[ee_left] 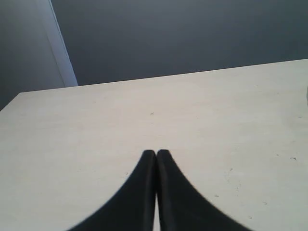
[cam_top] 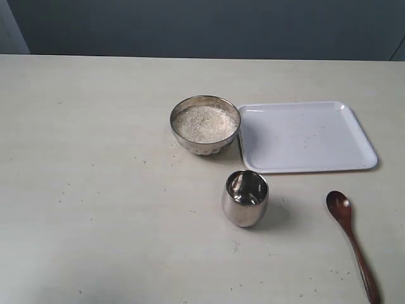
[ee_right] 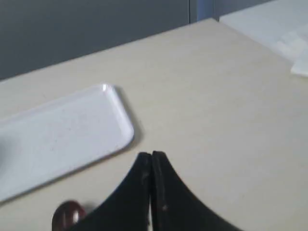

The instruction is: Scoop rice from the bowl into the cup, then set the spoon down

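The silver bowl [cam_top: 205, 125] stands mid-table, filled with pale rice [cam_top: 204, 123]. In front of it is the shiny steel cup [cam_top: 245, 198], upright; its inside shows only reflections. The dark wooden spoon [cam_top: 352, 242] lies on the table at the front right, head toward the tray; its head [ee_right: 67, 215] shows in the right wrist view beside my right gripper [ee_right: 151, 155], which is shut and empty. My left gripper [ee_left: 156, 153] is shut with nothing in it, over bare table. Neither gripper appears in the exterior view.
A white rectangular tray [cam_top: 304, 135] lies to the right of the bowl, its corner [ee_right: 108, 96] in the right wrist view. The cream table [cam_top: 95, 177] ends at a dark wall behind.
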{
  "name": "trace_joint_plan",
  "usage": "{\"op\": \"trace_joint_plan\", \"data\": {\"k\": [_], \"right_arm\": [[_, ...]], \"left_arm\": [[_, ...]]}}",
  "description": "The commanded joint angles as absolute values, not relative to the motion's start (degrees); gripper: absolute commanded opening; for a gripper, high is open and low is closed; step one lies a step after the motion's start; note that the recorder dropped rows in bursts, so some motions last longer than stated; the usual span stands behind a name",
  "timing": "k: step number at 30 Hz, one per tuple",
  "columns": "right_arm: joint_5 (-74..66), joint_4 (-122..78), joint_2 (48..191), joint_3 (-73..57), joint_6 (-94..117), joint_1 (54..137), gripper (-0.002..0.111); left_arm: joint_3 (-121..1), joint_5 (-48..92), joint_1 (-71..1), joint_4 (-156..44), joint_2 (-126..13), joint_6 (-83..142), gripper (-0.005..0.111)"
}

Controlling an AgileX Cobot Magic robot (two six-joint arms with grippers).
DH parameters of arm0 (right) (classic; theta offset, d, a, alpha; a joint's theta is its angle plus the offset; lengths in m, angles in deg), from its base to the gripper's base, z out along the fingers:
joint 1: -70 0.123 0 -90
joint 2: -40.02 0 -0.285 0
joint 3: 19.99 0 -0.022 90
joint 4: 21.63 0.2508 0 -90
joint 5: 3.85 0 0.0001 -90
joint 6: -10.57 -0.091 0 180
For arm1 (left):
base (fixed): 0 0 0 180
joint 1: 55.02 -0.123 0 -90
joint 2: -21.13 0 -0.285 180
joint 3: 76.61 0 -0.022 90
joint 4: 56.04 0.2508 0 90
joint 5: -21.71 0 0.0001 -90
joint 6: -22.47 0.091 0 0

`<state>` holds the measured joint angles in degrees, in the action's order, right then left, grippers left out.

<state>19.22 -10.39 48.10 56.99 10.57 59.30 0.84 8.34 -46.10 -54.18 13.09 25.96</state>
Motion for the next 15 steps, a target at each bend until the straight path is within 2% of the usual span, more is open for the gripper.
{"op": "trace_joint_plan", "data": {"k": [1, 4, 11, 15], "right_arm": [[8.1, -12.87, 47.8, 57.23, 11.01, 59.06, -0.001], [2.71, -18.88, 47.8, 57.23, 10.57, 59.06, -0.001], [-10.47, -18.55, 47.8, 57.23, 10.57, 59.06, -0.001], [-24.55, -7.12, 47.8, 57.23, 1.29, 59.19, -0.001]], "left_arm": [[0.61, 8.42, -45.79, -53.79, 13.34, 25.58, 0.001], [0.61, 8.42, -45.79, -53.79, 13.34, 25.58, 0.001], [0.61, 8.42, -45.79, -53.79, 13.34, 25.58, 0.001], [0.61, 8.42, -45.79, -53.79, 13.34, 25.58, 0.001]]}}
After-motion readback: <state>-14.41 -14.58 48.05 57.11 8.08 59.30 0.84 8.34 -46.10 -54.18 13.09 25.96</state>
